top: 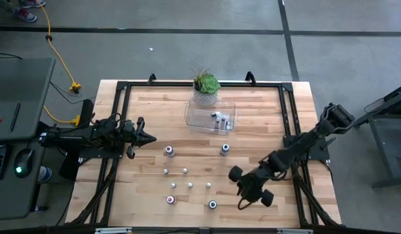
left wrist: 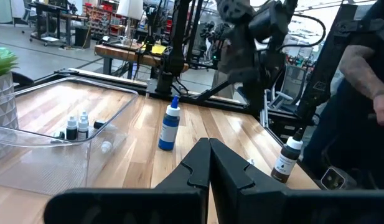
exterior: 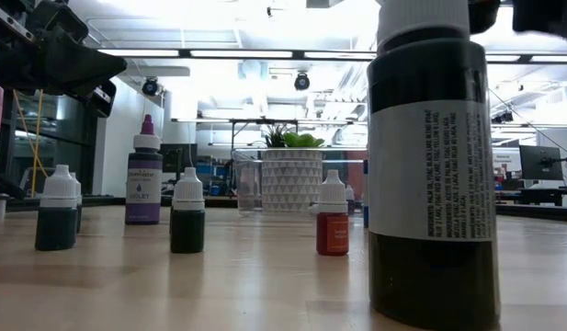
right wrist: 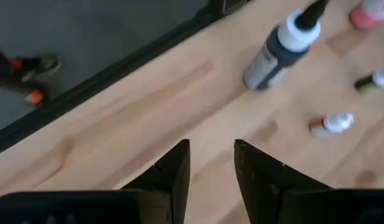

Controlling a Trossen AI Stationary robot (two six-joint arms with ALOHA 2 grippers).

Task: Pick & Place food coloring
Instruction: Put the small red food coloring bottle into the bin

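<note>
The food coloring bottles stand upright on their bases, scattered over the wooden table: a purple-capped one point(top: 169, 151), a blue one point(top: 224, 149), a pink one point(top: 170, 200), a dark one point(top: 212, 205) and several tiny white-capped ones point(top: 190, 185). A few more lie in the clear tray point(top: 195, 119). My right gripper point(top: 247, 195) hovers open near the table's front edge, just right of the dark bottle point(right wrist: 279, 53), with nothing between its fingers point(right wrist: 211, 146). My left gripper point(top: 145, 138) waits shut at the table's left side.
A potted green plant point(top: 205, 88) stands behind the tray at the table's far edge. A black frame point(top: 291, 130) runs around the table. In the left wrist view a person point(left wrist: 366, 81) stands beyond the table's right side.
</note>
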